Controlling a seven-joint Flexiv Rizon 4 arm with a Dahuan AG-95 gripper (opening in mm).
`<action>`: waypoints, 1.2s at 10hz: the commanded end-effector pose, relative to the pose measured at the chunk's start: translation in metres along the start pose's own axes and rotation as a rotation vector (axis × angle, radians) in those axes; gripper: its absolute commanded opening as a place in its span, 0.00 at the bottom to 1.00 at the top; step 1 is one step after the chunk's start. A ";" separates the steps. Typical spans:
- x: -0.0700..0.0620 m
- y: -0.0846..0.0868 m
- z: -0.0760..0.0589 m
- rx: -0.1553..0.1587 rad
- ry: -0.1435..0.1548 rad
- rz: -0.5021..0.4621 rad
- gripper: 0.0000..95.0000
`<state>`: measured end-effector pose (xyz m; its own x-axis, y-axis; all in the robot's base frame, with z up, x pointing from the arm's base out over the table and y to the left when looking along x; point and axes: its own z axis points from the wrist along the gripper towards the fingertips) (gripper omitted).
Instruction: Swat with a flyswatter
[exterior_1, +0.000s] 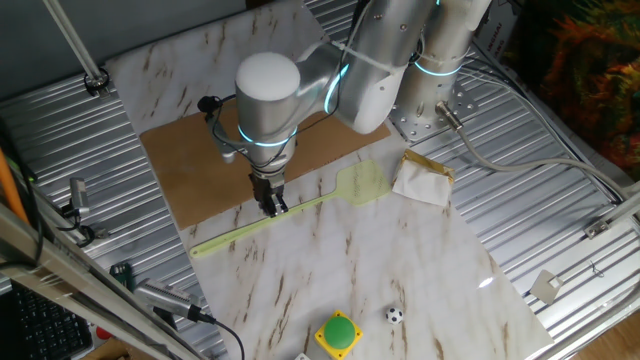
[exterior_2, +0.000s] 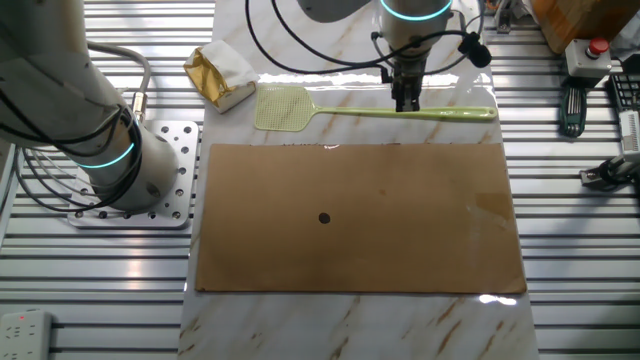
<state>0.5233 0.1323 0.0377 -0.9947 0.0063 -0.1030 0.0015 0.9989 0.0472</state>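
The pale yellow-green flyswatter (exterior_1: 300, 212) lies flat on the marble sheet just in front of the brown board (exterior_1: 200, 160). Its mesh head (exterior_1: 364, 184) points toward the paper packet. In the other fixed view the flyswatter (exterior_2: 440, 113) runs along the board's far edge, with its head (exterior_2: 281, 108) at the left. My gripper (exterior_1: 272, 205) points straight down onto the middle of the handle. Its fingers stand close together just over the handle, also seen in the other fixed view (exterior_2: 407, 102). The swatter rests on the table.
A crumpled white-and-tan paper packet (exterior_1: 422, 178) lies next to the swatter head and shows in the other fixed view (exterior_2: 222, 75). A small dark spot (exterior_2: 324, 218) sits on the brown board (exterior_2: 360, 215). A green button (exterior_1: 339, 333) and a small ball (exterior_1: 394, 315) lie near the marble's edge. The arm's base (exterior_2: 110, 150) stands at the upper right.
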 end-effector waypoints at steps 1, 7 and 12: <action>0.001 0.000 0.000 0.002 -0.004 0.000 0.00; -0.002 0.001 0.009 0.004 -0.002 0.005 0.00; -0.002 0.001 0.016 0.007 -0.003 0.012 0.00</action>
<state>0.5280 0.1349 0.0199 -0.9942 0.0181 -0.1060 0.0137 0.9990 0.0420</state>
